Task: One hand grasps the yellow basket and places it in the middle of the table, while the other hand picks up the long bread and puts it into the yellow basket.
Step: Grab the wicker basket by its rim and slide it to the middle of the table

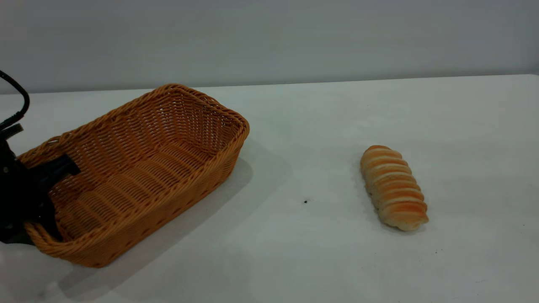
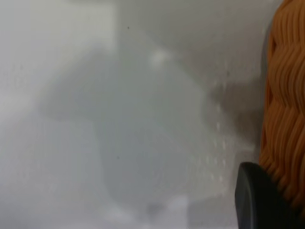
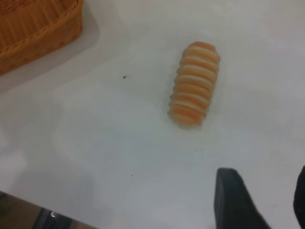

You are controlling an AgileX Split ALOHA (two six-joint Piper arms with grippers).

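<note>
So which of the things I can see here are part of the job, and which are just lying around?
Part of the job:
- yellow basket, left gripper clamped on its near rim
- long bread, lying on the table
- right gripper, open above the table near the bread

Lying about:
- tiny dark speck between basket and bread

My woven yellow basket (image 1: 139, 168) sat upright at the table's (image 1: 320, 261) left, the striped long bread (image 1: 393, 187) lying well apart, rightward.
</note>
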